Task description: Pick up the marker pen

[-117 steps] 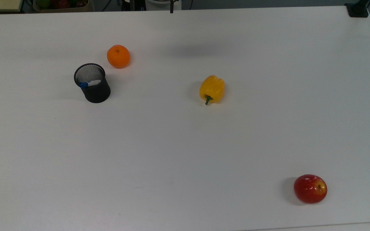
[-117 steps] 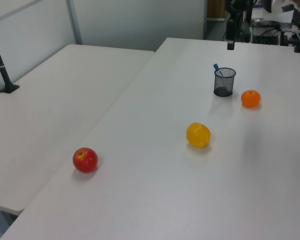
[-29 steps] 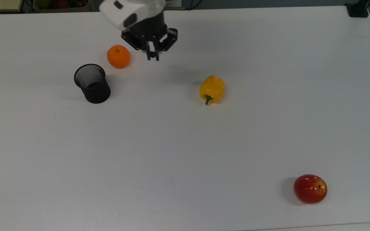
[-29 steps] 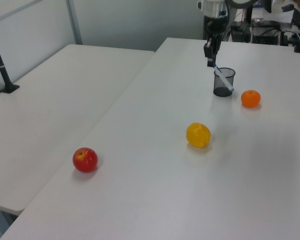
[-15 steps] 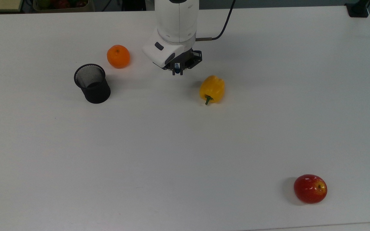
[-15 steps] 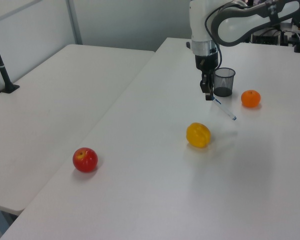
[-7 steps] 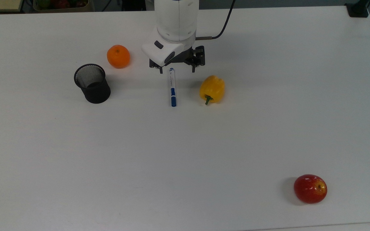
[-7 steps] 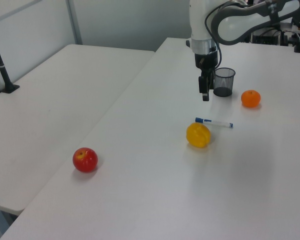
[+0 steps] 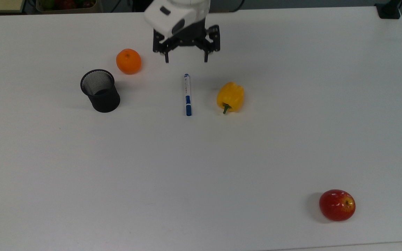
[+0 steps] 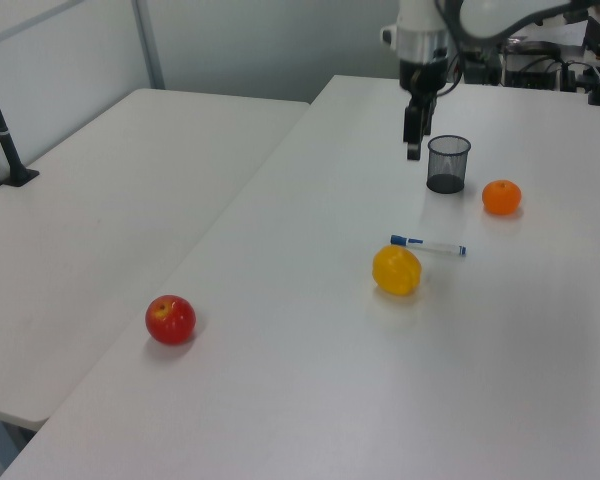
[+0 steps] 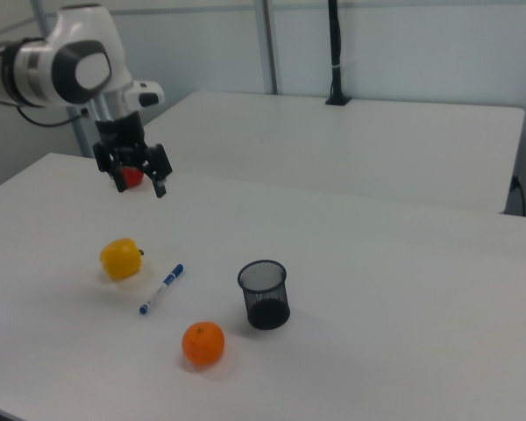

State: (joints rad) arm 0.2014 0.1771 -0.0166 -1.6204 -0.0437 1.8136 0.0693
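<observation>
Marker pen seen flat on table, between black mesh cup and yellow pepper. Gripper held above, fingers spread wide, nothing gripped. In top view, pen lies just below gripper; long axis runs up-down, crosswise to finger gap. Pulling back judged sufficient.

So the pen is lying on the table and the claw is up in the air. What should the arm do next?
Probably just pull back and stop: the marker pen lies flat on the table between the mesh cup and the yellow pepper, and the gripper hangs above it, fingers apart, holding nothing.
</observation>
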